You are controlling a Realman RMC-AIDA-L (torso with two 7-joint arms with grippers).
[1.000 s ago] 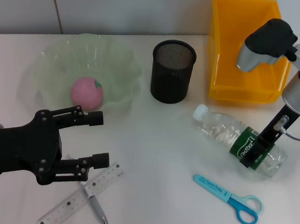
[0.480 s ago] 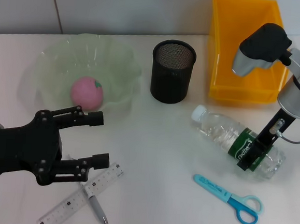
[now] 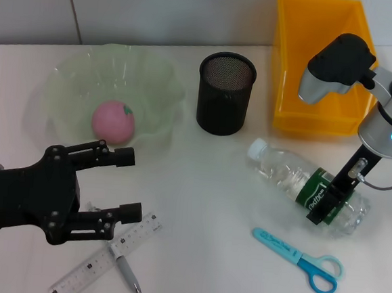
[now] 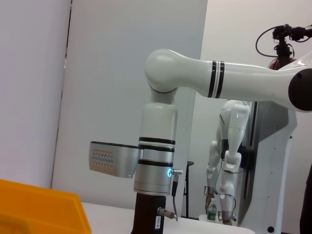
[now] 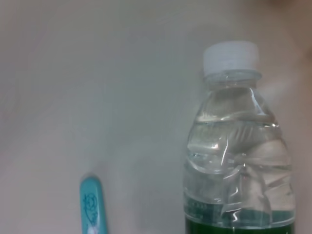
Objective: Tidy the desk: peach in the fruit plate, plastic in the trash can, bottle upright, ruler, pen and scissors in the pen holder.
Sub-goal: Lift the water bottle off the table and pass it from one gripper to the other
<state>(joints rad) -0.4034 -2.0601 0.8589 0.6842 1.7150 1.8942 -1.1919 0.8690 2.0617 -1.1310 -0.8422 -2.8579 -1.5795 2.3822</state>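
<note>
A clear bottle (image 3: 295, 184) with a green label lies on its side right of centre; the right wrist view shows its white cap and the bottle (image 5: 239, 161) close up. My right gripper (image 3: 326, 204) is shut on it at the label. The pink peach (image 3: 113, 121) rests in the green fruit plate (image 3: 154, 75). Blue scissors (image 3: 300, 259) lie near the front right, and the scissors (image 5: 92, 207) show in part in the right wrist view. A ruler (image 3: 102, 256) and a pen (image 3: 127, 273) lie crossed at the front left, just under my open left gripper (image 3: 129, 184). The bottle is plastic.
The black mesh pen holder (image 3: 226, 93) stands at the centre back. An orange trash can (image 3: 317, 119) sits at the back right, and its corner (image 4: 44, 209) shows in the left wrist view below my right arm (image 4: 157, 146).
My right gripper has shifted slightly left and forward, and the bottle has slid a little leftward with it. The left arm has barely moved.
</note>
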